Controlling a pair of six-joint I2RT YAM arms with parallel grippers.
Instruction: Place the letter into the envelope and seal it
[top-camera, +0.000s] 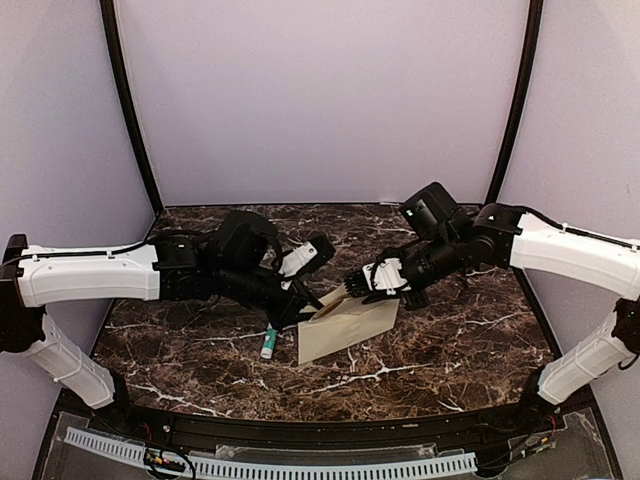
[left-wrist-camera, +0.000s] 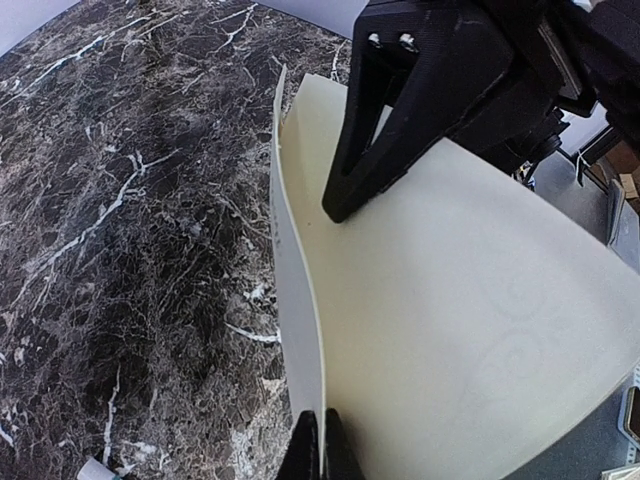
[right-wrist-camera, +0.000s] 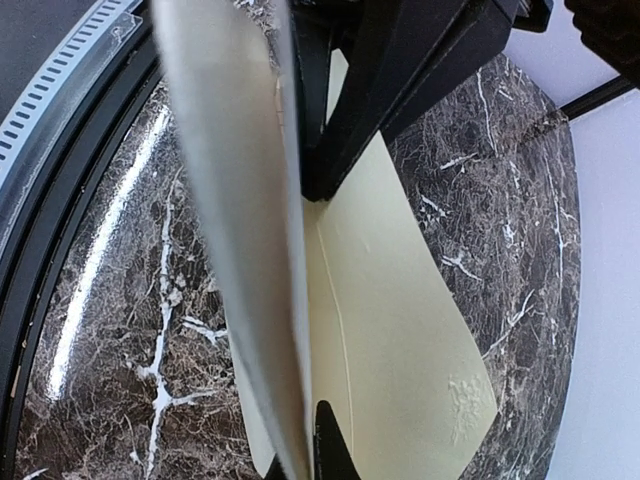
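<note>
The pale envelope (top-camera: 350, 330) is held up in the air over mid-table. In the right wrist view its open flap (right-wrist-camera: 440, 370) carries an embossed emblem. My left gripper (top-camera: 303, 312) is shut on the envelope's raised edge; the left wrist view has its fingertips (left-wrist-camera: 322, 445) pinching cream paper (left-wrist-camera: 470, 300). My right gripper (top-camera: 350, 288) is shut on a pale sheet (right-wrist-camera: 230, 200) standing edge-on over the envelope. I take that sheet for the letter, though no border shows. The two grippers nearly meet over the envelope.
A small white and teal stick (top-camera: 268, 345) lies just left of the envelope. The dark marble table (top-camera: 450, 340) ends at a black rim (top-camera: 320, 425) in front, with pale walls at the back and both sides.
</note>
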